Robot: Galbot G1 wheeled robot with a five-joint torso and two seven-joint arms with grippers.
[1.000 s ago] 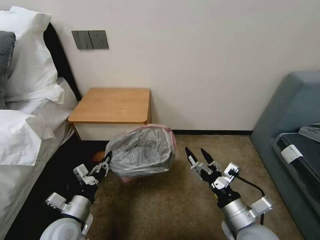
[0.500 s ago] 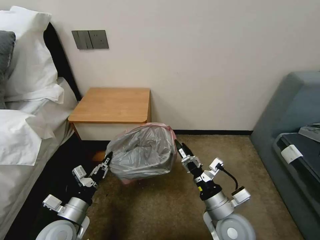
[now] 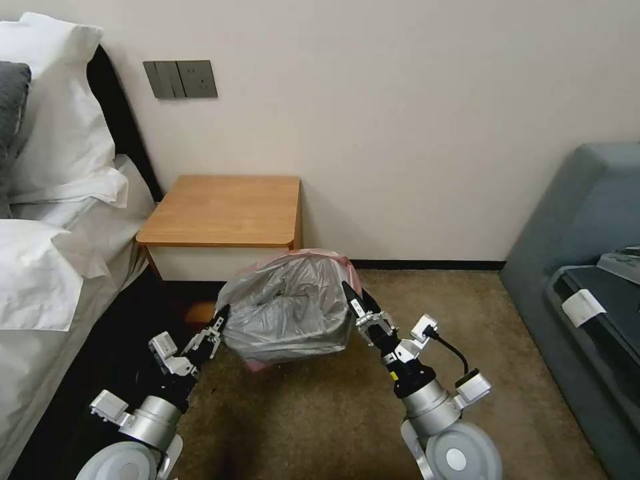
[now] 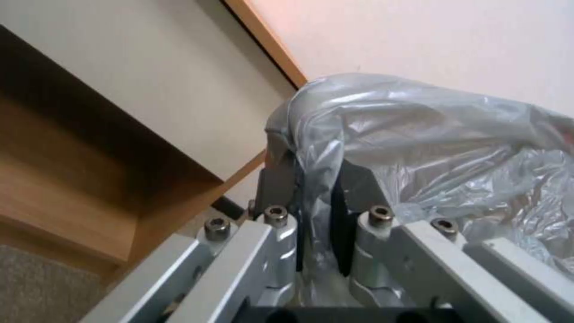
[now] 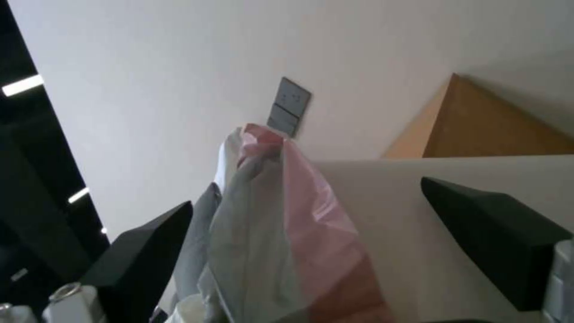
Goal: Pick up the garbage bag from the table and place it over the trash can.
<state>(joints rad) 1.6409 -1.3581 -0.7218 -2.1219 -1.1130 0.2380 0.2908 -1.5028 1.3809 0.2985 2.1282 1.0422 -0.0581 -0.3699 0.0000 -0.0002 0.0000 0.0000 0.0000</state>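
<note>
A: What is seen from the head view?

B: A crinkled silvery-grey garbage bag (image 3: 288, 305) with a pink rim is seen draped over something on the carpet (image 3: 373, 413), just in front of the front right corner of the desk (image 3: 223, 210). What is covered by it cannot be told. The desk top is bare. The left pincer (image 3: 219, 322) is pressed to the bag's left side, and the right pincer (image 3: 351, 299) is placed at the bag's right edge. A bed (image 3: 53, 220) is seen to the left and a grey sofa (image 3: 587, 220) to the right.

A: And from the left wrist view?

B: The left pincer (image 4: 315, 175) is seen clamped narrowly on a fold of the grey plastic (image 4: 419, 134), with the film pinched between both fingers. The desk's wooden edge (image 4: 272, 45) is seen behind it.

A: And the right wrist view?

B: The right pincer (image 5: 383, 211) is held wide apart. A bunched strip of the bag (image 5: 281, 233), grey and pink, is seen standing between its two dark fingers (image 5: 487, 231), touched by neither as far as can be told. A wall switch plate (image 5: 289, 106) is seen beyond.
</note>
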